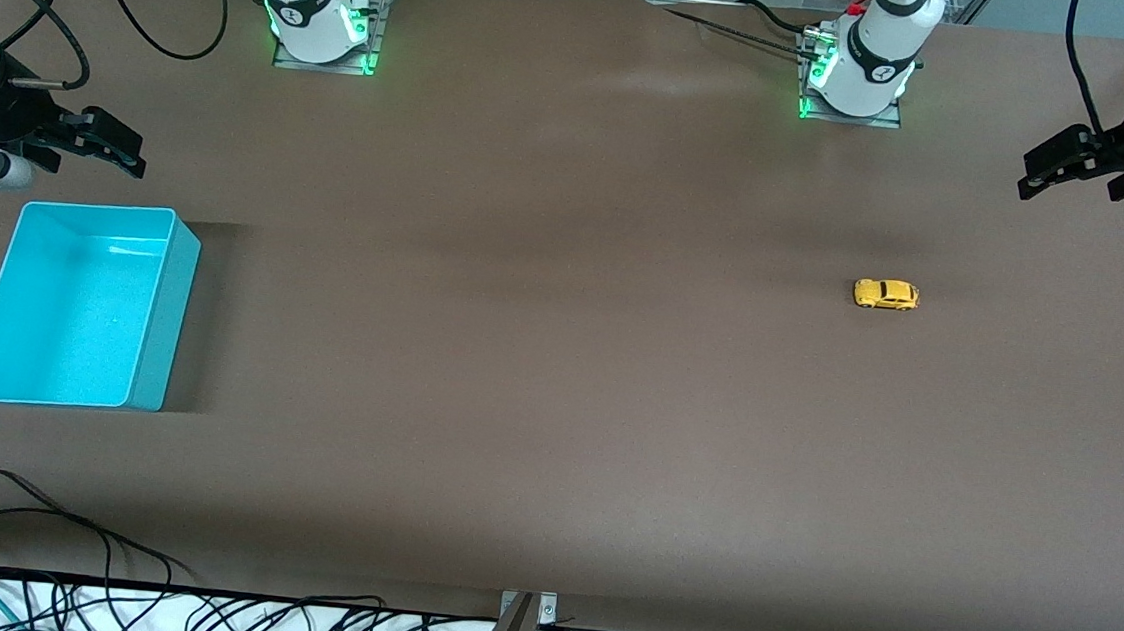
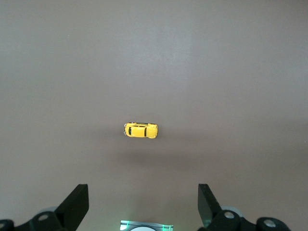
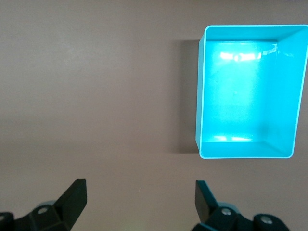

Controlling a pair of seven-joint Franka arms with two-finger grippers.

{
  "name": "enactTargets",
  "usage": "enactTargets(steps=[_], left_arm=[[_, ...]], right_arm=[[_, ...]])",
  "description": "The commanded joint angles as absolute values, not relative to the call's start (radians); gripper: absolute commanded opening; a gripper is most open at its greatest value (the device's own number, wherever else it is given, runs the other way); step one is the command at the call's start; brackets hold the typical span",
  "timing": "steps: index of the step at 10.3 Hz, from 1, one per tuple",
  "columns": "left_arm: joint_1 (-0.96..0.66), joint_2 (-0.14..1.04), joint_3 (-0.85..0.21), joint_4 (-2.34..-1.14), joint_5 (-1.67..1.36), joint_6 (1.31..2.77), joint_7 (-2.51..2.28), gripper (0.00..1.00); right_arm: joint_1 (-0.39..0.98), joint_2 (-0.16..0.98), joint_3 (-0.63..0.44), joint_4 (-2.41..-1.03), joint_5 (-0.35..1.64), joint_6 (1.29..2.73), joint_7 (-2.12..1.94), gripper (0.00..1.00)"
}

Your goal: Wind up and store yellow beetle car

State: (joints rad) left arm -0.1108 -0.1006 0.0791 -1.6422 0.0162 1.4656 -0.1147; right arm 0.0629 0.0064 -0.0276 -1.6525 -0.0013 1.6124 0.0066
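The turquoise bin (image 1: pixel 81 308) sits nearest the front camera, at the right arm's end of the brown worktop (image 1: pixel 537 374), with nothing in it; the right wrist view shows its bare floor (image 3: pixel 245 91). A little farther from that camera, toward the left arm's end and well apart from the bin, the yellow beetle car (image 1: pixel 887 294) stands on its wheels on the bare worktop, also visible in the left wrist view (image 2: pixel 140 130). The right gripper (image 1: pixel 119 148) hangs in the air high above the bin's end of the worktop, fingers spread and holding nothing. The left gripper (image 1: pixel 1060 174) hangs high over the worktop at its own end, likewise spread wide and holding nothing, apart from the car.
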Motion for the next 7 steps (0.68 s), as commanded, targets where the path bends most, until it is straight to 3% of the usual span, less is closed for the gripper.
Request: enactTargets(steps=[1, 7], left_arm=[[-0.117, -0.091, 0.084, -1.605, 0.002, 1.460, -0.115, 1.00], [-0.107, -0.081, 0.037, -1.603, 0.002, 1.457, -0.115, 1.00]], right_arm=[[0.052, 0.014, -0.021, -1.634, 0.009, 1.618, 0.008, 1.00], [0.052, 0.012, -0.021, -1.634, 0.011, 1.618, 0.006, 1.00]])
